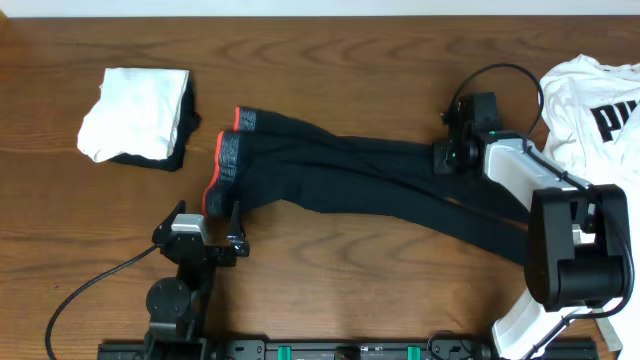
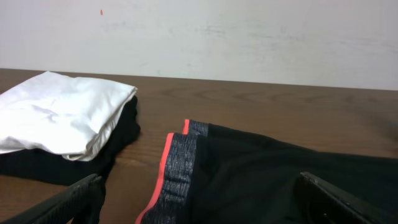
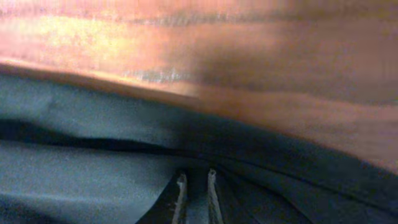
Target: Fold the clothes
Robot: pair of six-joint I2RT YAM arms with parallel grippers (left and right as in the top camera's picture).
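Note:
Black leggings (image 1: 370, 175) with a grey, red-edged waistband (image 1: 228, 160) lie stretched across the table from centre left to lower right. My left gripper (image 1: 237, 232) is open just in front of the waistband. In the left wrist view its fingers (image 2: 199, 208) spread wide on either side of the waistband (image 2: 180, 174), touching nothing. My right gripper (image 1: 447, 157) rests on the leggings near their far edge. In the right wrist view its fingers (image 3: 195, 196) are pinched on a fold of the black fabric (image 3: 93, 180).
A folded stack, white garment on a black one (image 1: 135, 115), lies at the far left, also in the left wrist view (image 2: 62, 115). A white T-shirt with black print (image 1: 595, 105) lies at the right edge. Cables run near both arms.

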